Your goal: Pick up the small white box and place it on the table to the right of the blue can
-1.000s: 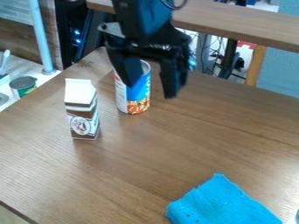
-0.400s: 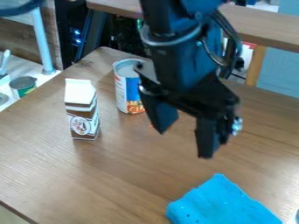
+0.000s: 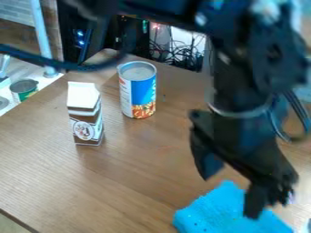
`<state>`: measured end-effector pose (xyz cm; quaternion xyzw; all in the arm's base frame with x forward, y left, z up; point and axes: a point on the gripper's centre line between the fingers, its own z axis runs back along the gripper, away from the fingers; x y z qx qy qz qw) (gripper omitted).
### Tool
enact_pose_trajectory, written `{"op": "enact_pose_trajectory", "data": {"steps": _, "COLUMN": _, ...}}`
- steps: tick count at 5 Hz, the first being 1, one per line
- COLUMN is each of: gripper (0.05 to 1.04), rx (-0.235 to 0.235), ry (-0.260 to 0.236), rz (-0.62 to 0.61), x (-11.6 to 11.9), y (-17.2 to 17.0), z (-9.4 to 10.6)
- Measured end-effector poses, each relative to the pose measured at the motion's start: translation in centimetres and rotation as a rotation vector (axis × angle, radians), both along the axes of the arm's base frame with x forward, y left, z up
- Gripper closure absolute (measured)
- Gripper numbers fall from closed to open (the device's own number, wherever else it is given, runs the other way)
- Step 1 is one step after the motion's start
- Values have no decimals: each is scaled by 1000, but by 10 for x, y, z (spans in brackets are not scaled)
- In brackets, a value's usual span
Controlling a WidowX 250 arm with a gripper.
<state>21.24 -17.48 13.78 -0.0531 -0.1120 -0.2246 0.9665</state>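
The end effector point(image 3: 229, 196) has traversed from near the can point(image 3: 138, 93) to the far edge of the blue cloth point(image 3: 209, 213), apparently aligning for work on it. Fingers are spread wide, nothing visibly held. The cloth lies on the surface point(image 3: 130, 182), beneath the fingertips; contact is indeterminate.
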Motion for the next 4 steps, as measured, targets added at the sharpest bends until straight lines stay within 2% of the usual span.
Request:
{"op": "enact_pose_trajectory", "data": {"steps": 2, "gripper": 73, "rx": 5, "ry": -33, "rz": -69, "x": 9, "y": -42, "z": -5}}
{"op": "enact_pose_trajectory", "data": {"steps": 4, "gripper": 73, "rx": 13, "ry": -28, "rz": -53, "x": 18, "y": -57, "z": -10}}
